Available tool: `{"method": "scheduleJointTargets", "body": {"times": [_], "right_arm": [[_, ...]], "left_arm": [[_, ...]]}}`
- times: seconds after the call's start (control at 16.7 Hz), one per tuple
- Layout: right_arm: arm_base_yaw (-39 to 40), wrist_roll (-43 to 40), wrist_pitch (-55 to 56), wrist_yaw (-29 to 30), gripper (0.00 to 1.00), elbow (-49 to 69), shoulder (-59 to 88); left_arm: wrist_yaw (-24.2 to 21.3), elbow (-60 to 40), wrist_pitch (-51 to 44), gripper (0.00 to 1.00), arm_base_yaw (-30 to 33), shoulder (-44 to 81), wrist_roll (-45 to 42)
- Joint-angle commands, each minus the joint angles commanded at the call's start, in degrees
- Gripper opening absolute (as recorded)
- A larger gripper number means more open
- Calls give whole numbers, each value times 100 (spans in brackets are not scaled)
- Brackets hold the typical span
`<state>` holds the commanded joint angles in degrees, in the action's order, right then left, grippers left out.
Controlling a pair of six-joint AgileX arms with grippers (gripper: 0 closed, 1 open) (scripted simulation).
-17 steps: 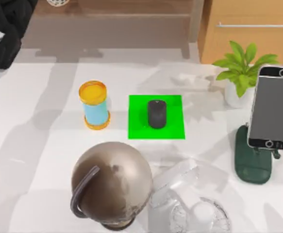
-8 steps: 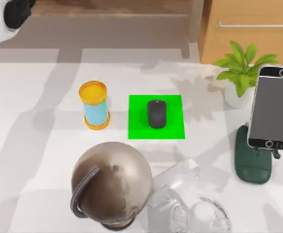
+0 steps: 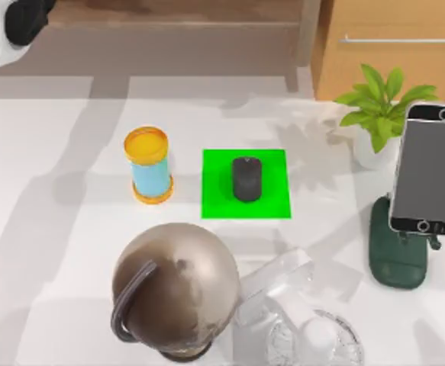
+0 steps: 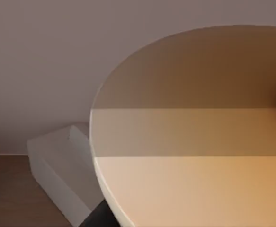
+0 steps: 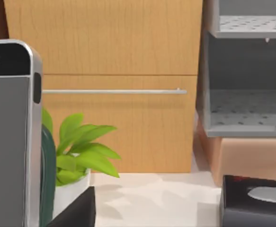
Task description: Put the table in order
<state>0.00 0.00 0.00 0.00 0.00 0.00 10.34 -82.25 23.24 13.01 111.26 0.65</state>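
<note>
My left arm [image 3: 12,27] is pulled back past the far edge of the table, up at the top left corner of the top view. You can see a white part of it with a black end. It is well away from everything on the table. I cannot tell if the fingers on its gripper are open or closed.

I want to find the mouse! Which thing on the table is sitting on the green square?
The small black mouse sits on the green mat. The yellow-capped blue can, globe, phone on its dark green stand and plant rest on the bare white table.
</note>
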Motion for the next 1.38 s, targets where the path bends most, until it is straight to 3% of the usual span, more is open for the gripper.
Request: {"method": "scheduleJointTargets", "body": {"times": [0.6,1.38], "right_arm": [[0,0,0,0,100,0,0],[0,0,0,0,100,0,0]], "left_arm": [[8,-103,11,0,-3,109,13],[8,-103,11,98,-3,109,13]]}}
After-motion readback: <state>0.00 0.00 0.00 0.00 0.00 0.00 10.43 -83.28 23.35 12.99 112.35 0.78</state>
